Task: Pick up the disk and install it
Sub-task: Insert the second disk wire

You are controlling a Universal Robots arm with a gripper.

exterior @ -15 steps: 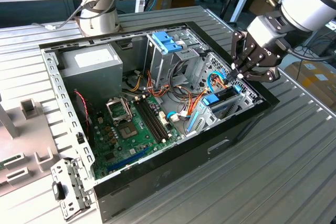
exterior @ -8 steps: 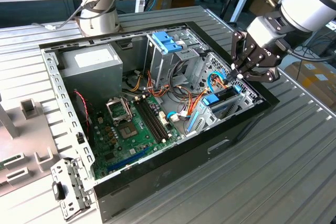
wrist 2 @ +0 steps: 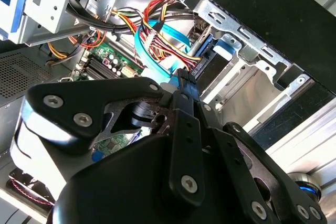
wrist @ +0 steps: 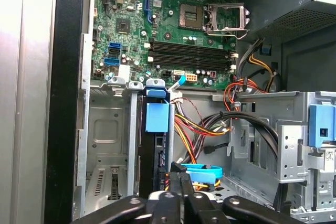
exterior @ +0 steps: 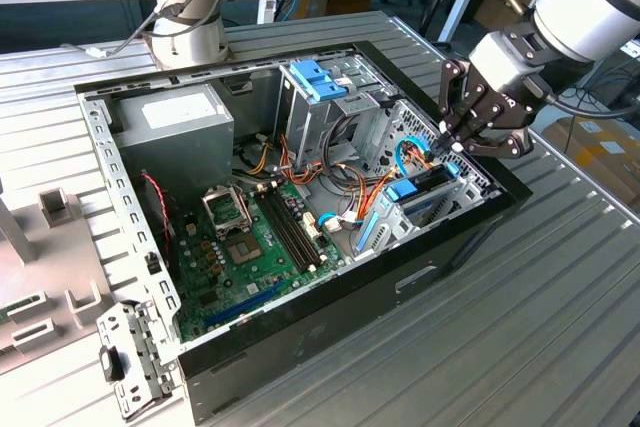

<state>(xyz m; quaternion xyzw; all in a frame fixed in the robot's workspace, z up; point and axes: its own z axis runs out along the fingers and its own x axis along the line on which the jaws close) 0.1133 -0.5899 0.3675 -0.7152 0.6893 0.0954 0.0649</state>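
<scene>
The disk stands on edge in the front drive bay of the open computer case. Only its dark narrow side shows, under a bright blue bay latch. In the exterior view the disk sits in that bay at the case's right end. My gripper hangs just above the bay. Its black fingers are shut, with nothing visible between them. In both wrist views the gripper tips are at the disk's cable end, beside a blue data cable.
Red, yellow and black wire bundles run next to the bay. The motherboard lies on the case floor and a grey power-supply box stands at the back. A second bay with a blue latch stands behind. A loose bracket lies on the table.
</scene>
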